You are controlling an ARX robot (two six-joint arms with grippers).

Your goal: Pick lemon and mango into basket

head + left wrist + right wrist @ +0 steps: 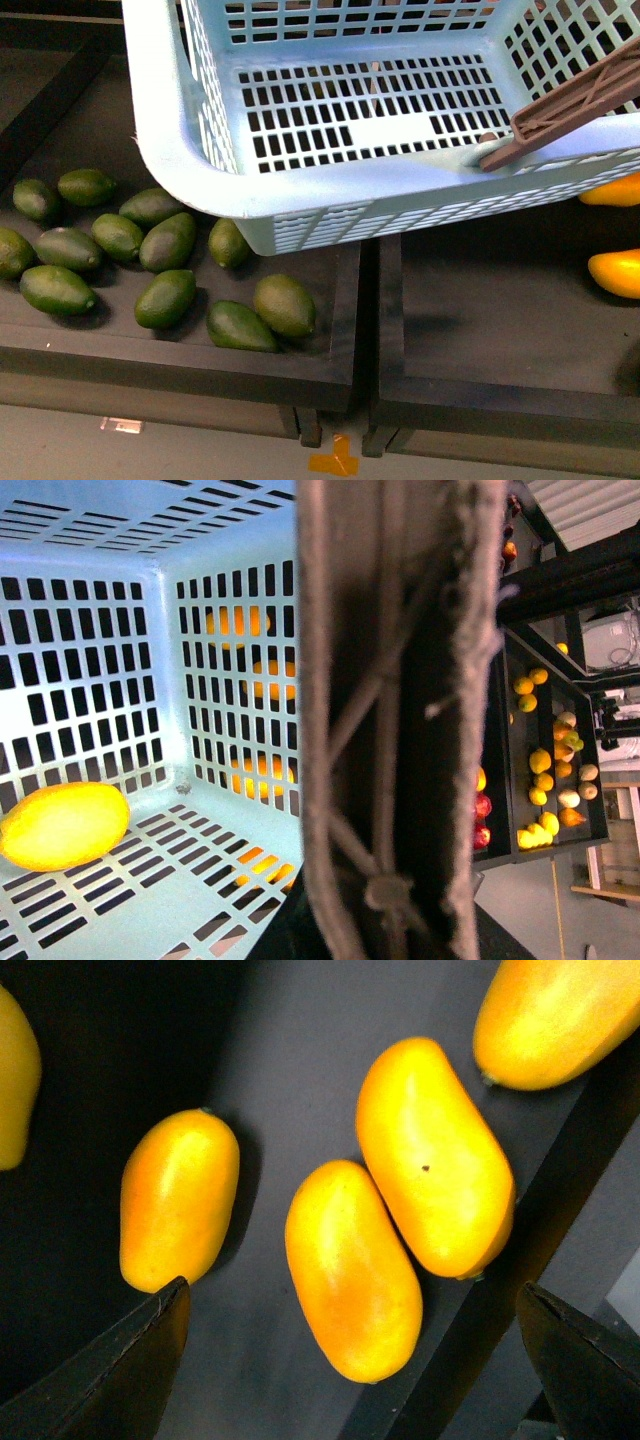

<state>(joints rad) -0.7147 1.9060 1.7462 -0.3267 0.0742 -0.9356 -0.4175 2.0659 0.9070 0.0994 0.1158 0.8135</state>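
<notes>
Right wrist view: the right gripper (350, 1298) hangs above the dark tray (285, 1050), fingers spread wide either side of the mango (345, 1245). The lemon (65, 825) lies on the floor of the basket (90, 640). The handle (345, 680) fills the left wrist view, and I cannot tell the left gripper's state.

I count twelve dark green fruits (165, 298), five mangoes (352, 1270) in my right wrist view, one lemon (65, 825), and one basket (165, 150) with one brown handle (570, 105) showing.
</notes>
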